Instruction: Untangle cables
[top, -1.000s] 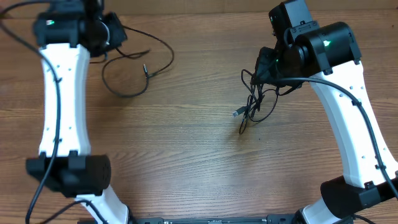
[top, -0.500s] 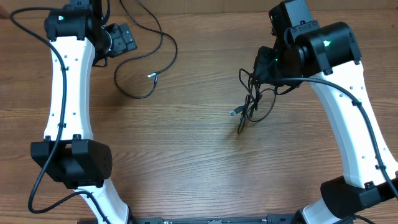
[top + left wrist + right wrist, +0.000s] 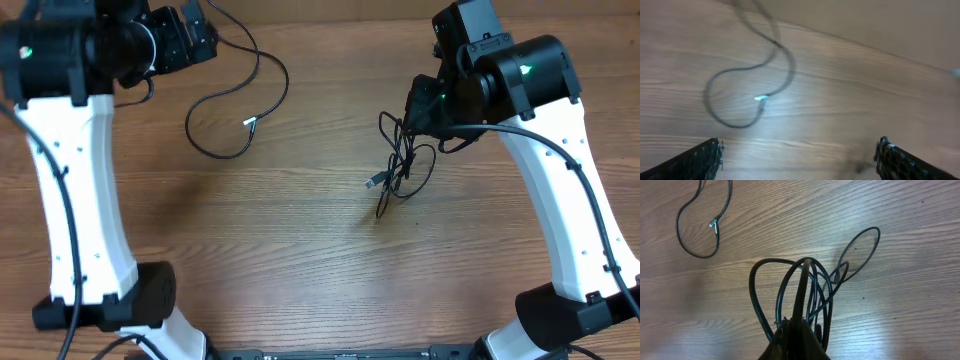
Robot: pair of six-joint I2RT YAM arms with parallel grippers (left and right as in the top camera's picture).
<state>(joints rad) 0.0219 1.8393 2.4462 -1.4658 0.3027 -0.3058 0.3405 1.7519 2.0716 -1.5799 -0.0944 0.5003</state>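
Note:
One loose black cable [image 3: 287,82] lies in a loop on the wooden table at the back left, its silvery plug [image 3: 250,122] pointing inward. My left gripper [image 3: 186,40] hovers above and behind it, open, holding nothing. In the left wrist view the loop [image 3: 791,70] and plug [image 3: 761,98] lie ahead of the wide-apart fingers [image 3: 705,157]. My right gripper [image 3: 420,110] is shut on a tangled bundle of cables [image 3: 402,165] that hangs above the table, a plug [image 3: 376,183] at its lower left. The right wrist view shows these loops [image 3: 802,282] fanning out from the closed jaws [image 3: 797,330].
The bare wooden table [image 3: 300,270] spreads between the arms. The left arm's white link [image 3: 75,180] stands over the left side and the right arm's white link [image 3: 560,180] over the right. The loose cable [image 3: 677,230] also shows far off in the right wrist view.
My left gripper has opened and let go of the loose cable, then lifted higher. The cable's loop now lies slightly further right. The right gripper still holds the bundle.

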